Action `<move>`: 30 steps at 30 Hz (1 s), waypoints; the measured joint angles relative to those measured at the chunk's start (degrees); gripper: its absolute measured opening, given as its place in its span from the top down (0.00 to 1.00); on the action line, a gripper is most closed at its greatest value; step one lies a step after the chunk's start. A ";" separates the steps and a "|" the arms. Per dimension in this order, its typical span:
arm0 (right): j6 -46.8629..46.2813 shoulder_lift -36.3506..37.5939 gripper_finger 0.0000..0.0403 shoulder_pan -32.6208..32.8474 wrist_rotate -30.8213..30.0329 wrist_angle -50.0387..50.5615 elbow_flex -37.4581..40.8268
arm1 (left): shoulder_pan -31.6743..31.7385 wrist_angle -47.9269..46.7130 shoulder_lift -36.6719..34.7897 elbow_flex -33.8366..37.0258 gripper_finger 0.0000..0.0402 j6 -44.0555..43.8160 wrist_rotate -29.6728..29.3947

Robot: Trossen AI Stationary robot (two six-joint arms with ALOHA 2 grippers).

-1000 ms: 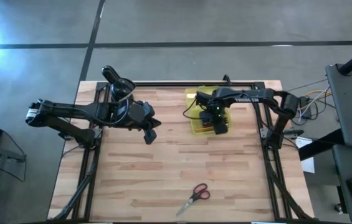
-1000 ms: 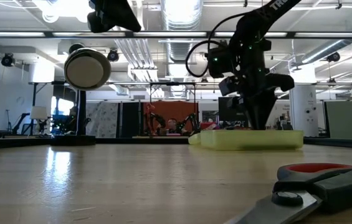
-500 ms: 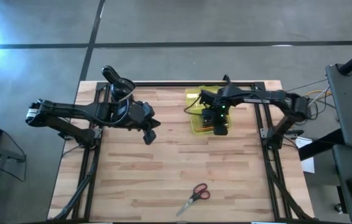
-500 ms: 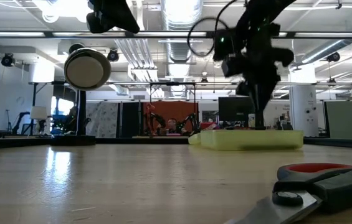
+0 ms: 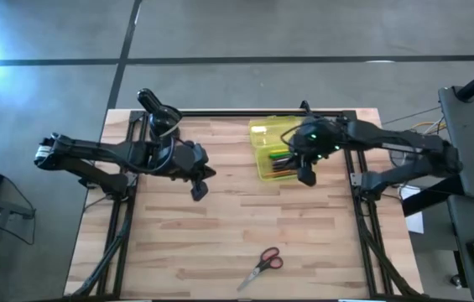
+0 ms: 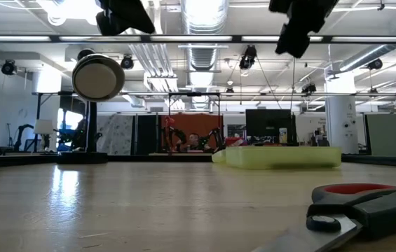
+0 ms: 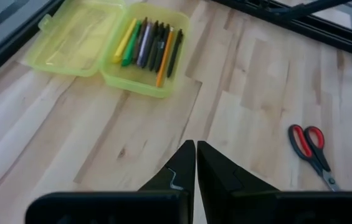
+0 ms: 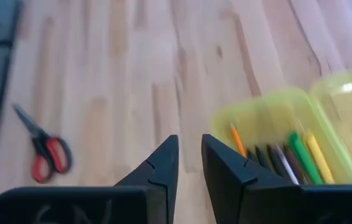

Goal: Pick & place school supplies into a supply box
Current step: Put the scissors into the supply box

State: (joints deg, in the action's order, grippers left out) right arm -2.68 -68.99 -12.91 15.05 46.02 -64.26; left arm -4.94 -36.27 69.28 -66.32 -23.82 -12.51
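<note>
The yellow-green supply box (image 5: 274,159) lies open near the middle of the table's far edge, its lid (image 7: 82,37) flat beside it. Several pens and pencils (image 7: 149,43) lie side by side inside it, also seen in the right wrist view (image 8: 278,155). The red-handled scissors (image 5: 262,264) lie flat on the table near the front edge, close to the low camera (image 6: 352,206). My right gripper (image 8: 189,142) hangs high by the box's near right corner (image 5: 306,174), slightly open and empty. My left gripper (image 7: 195,144) hovers shut over the table's left half (image 5: 195,188), holding nothing.
A black stand-like object (image 5: 157,113) sits at the far left edge. Dark frame rails (image 5: 358,193) run along the table's sides. Bare wood (image 5: 245,218) lies between the box and the scissors.
My right gripper has risen out of the supply box, going up and toward the table's right edge, and has turned about as it rose. The pens stay in the box.
</note>
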 joint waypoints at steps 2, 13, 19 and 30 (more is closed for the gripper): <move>-1.51 2.58 0.84 1.50 0.00 -2.32 1.80 | -0.59 0.04 0.24 0.00 1.00 -0.27 -0.04; -6.39 8.51 0.84 9.37 -0.18 -11.71 11.99 | -6.94 4.10 5.74 0.02 1.00 -6.76 -1.06; -6.26 8.35 0.85 12.90 -0.17 -19.42 16.56 | -13.11 9.43 10.86 0.02 1.00 -13.74 -2.04; -8.43 6.76 0.85 23.70 -0.19 -31.73 23.16 | -25.37 18.95 21.76 -0.57 1.00 -17.07 -3.88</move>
State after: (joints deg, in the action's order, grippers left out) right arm -11.11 -62.24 10.79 14.86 14.29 -41.10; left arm -30.31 -17.32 91.03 -66.89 -40.90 -16.39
